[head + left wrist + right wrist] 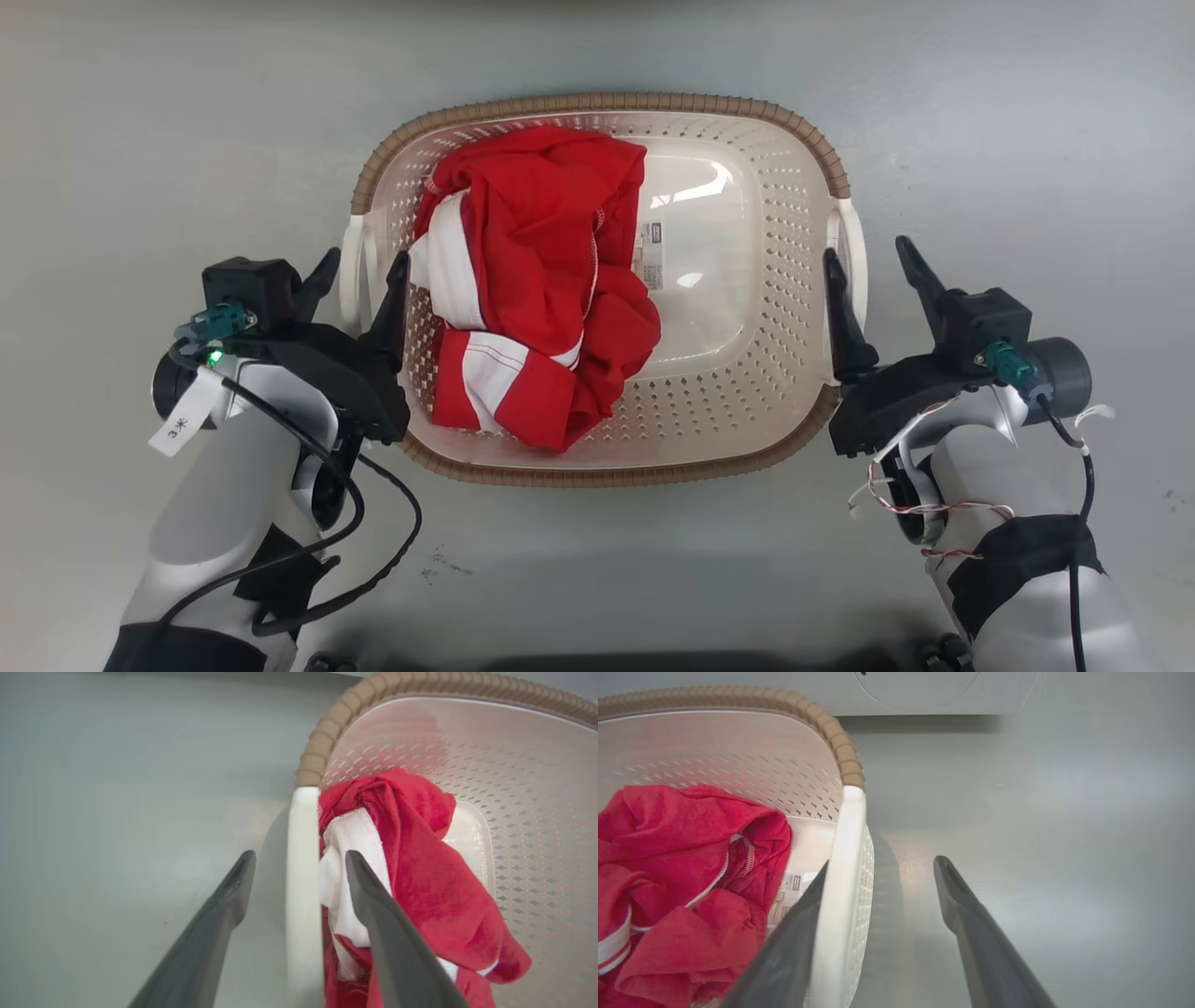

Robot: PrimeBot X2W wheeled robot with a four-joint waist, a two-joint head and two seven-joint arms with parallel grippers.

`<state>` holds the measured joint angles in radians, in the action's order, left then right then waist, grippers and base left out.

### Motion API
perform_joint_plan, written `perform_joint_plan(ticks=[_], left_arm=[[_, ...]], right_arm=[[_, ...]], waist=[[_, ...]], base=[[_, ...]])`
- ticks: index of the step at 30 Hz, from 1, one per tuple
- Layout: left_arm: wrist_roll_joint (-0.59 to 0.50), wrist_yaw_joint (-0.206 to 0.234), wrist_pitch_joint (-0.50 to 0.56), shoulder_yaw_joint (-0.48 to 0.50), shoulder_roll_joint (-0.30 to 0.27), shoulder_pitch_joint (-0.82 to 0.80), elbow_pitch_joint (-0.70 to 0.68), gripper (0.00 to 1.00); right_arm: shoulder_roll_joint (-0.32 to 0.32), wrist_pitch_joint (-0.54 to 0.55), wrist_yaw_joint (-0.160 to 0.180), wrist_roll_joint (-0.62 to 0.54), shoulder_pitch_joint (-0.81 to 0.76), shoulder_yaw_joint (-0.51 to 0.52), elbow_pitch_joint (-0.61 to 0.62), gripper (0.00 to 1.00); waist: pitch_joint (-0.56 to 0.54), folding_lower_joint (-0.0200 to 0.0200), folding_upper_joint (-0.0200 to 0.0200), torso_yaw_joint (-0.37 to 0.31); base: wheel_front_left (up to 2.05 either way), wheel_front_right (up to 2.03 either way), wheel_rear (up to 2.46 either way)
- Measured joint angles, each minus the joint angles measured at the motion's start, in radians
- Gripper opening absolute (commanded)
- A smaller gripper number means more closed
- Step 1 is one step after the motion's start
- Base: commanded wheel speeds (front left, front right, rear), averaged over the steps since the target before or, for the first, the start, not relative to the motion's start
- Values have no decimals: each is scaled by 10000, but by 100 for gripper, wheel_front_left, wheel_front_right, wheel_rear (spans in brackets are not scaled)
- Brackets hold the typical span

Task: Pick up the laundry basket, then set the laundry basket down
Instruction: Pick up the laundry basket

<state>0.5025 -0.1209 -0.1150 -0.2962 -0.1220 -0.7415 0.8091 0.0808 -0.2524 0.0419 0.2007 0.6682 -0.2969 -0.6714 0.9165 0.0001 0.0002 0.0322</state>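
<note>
Straddling laundry basket (pixel 607 101) sides | left hand (pixel 366 257) spread, empty | right hand (pixel 866 247) spread, maybe touching it

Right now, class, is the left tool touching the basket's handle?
Apart: left wrist view shows the handle between both fingers, a gap on each side.

Cream perforated laundry basket (pixel 784 280), brown woven-look rim, white side handles, upright on grey table

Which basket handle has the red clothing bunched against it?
The left handle, between the open left gripper's fingers: the red-and-white garment sits against that side of the laundry basket. Beside the right handle, the basket's base lies uncovered.
</note>
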Motion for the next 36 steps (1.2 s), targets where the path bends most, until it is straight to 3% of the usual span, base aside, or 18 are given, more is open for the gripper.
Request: perform_joint_plan(ticks=[8,9,10,11,12,36], left_arm=[[263,-38,0,-109,134,-329,1001,100],[332,-40,0,-121,155,-415,1081,100],[345,-40,0,-144,169,-508,1175,84],[345,-40,-4,-161,171,-571,1229,37],[349,-42,-10,-180,174,-624,1290,0],[995,-107,-15,-1058,750,-964,2784,0]], right_arm=[[-96,-12,-82,111,219,-134,-832,100],[-96,-12,-82,117,267,-136,-882,95],[-96,-12,-86,119,326,-138,-951,42],[-98,-12,-140,121,388,-153,-1022,0],[-107,-13,-176,125,430,-186,-1070,0],[-320,-42,-614,556,804,-334,-3191,0]], waist=[[289,-2,-1,76],[303,-2,0,86],[315,-2,-1,95],[325,-2,-1,105],[334,-2,-2,114],[-851,-2,-3,211]], base=[[0,0,0],[0,0,0],[0,0,0],[0,0,0],[0,0,0],[0,0,0]])
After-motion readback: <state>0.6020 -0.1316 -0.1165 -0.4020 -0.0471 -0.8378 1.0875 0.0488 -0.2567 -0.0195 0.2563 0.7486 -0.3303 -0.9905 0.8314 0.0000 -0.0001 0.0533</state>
